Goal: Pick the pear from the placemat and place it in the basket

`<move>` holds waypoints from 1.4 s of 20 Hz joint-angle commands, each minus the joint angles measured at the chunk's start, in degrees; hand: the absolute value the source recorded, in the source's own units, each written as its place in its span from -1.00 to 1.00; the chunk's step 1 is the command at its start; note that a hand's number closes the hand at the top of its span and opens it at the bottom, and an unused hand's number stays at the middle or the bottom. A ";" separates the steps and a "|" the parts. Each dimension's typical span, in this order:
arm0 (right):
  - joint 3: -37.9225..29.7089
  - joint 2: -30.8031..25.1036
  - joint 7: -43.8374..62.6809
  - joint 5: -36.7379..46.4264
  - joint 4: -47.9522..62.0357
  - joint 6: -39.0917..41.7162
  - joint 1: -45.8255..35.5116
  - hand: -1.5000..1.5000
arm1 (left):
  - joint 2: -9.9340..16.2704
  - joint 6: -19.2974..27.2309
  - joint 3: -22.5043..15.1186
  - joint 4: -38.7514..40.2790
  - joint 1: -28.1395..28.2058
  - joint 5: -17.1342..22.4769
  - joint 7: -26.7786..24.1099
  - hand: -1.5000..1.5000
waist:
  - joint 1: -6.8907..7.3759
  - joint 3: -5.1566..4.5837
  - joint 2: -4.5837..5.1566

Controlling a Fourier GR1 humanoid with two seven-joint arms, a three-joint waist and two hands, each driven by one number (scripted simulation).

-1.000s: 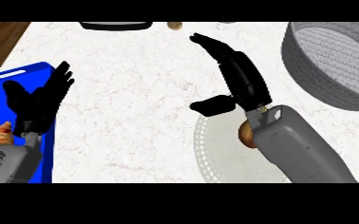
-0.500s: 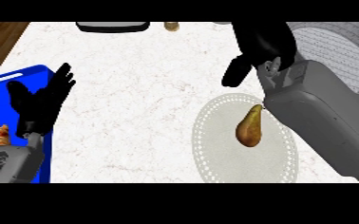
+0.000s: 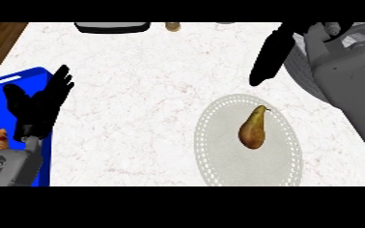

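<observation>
Pear (image 3: 252,130) now lying uncovered on the placemat (image 3: 214,140), right robot hand (image 3: 269,58) lifting away beyond it, fingers straight, grasp still pending.

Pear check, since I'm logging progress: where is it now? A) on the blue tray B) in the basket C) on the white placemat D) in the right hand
C: the pear lies on the placemat, with the right hand raised clear of it.
</observation>
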 commanded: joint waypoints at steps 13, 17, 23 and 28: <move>-8.27 -9.16 9.49 -10.82 -31.49 -2.36 24.34 -1.00 | -1.05 -1.53 2.20 2.16 -1.44 -1.68 0.71 0.00 | -0.49 0.13 0.56; -6.88 -7.20 2.75 -1.41 -33.42 -5.52 32.88 -1.00 | -4.47 0.20 0.06 0.41 0.12 -4.47 -1.45 0.00 | 0.48 0.15 0.77; -4.12 -2.42 -11.16 14.33 -31.36 -12.35 44.82 -1.00 | -1.10 -2.68 3.55 -3.27 -0.30 -2.66 3.21 0.00 | 0.90 0.21 0.83; -4.91 2.74 -23.18 18.67 -20.67 -19.79 46.57 -1.00 | -4.09 -0.11 1.74 -4.61 -0.49 -5.78 5.00 0.00 | 1.40 0.22 0.89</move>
